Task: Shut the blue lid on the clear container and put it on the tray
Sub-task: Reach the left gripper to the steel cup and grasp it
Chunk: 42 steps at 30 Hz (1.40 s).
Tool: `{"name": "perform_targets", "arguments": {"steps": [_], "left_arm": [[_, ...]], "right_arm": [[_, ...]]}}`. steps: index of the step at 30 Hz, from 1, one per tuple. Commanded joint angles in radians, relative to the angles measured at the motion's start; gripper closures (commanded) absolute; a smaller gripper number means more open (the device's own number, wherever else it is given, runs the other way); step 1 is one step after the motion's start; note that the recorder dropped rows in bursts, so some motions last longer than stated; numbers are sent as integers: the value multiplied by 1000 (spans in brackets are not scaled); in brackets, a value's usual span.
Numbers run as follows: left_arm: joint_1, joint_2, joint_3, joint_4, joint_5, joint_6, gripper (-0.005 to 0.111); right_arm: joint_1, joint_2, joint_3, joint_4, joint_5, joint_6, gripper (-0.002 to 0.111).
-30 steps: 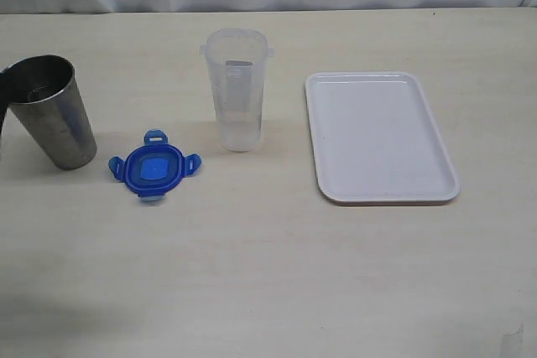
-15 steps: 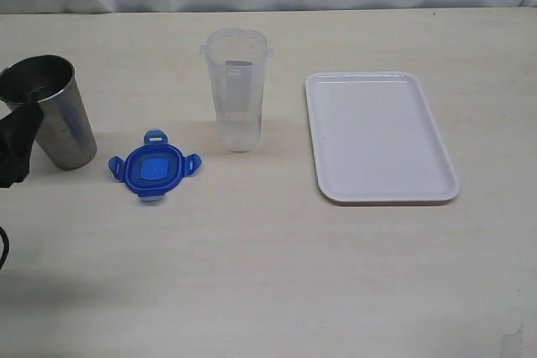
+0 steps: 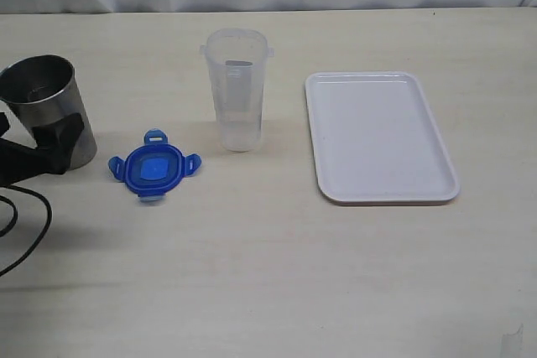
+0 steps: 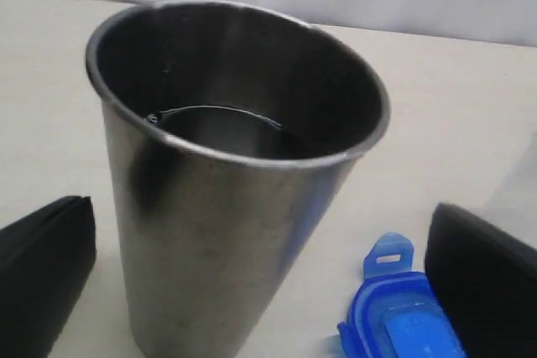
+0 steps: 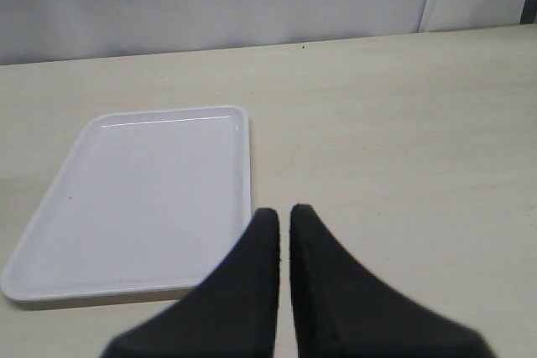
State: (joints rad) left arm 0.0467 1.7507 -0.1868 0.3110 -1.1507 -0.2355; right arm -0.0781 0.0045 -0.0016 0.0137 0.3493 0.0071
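The lid (image 3: 153,165) lies flat on the table (image 3: 268,274), tabs splayed, just beside the container (image 3: 237,90) and not touching it. The container stands upright and uncovered between the lid and the tray (image 3: 382,136), which has nothing on it. So you're at the very first step: the lid has yet to be picked up.

Your left gripper (image 4: 264,278) is spread wide and grips nothing, but its jaws sit one on each side of the cup (image 3: 50,106), not around the lid. The lid is next to one finger, outside the gap. Your right gripper (image 5: 284,224) is closed on nothing, near the tray's edge.

As I judge it, the next move calls for moving on around the cup and closing the left gripper on it. The cup is what you're going for, and a sideways sweep may tip it.
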Motion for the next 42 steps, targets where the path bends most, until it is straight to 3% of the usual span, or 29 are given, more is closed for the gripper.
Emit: {"name": "perform_targets", "arguments": {"steps": [1,15,21,42], "left_arm": [[-2,105,-62,-9,-61,7,2],[-2,212,-197,16,-54,-1,2],[-2,215,-236,26,16,-1,2],[-2,215,-236,36,23,-7,2]], "right_arm": [[-4,-4,2,-4,-4,-7,104],[-4,-4,2,-4,-4,-7,104],[-4,-4,2,-4,-4,-7,104],[-4,-4,2,-4,-4,-7,104]]}}
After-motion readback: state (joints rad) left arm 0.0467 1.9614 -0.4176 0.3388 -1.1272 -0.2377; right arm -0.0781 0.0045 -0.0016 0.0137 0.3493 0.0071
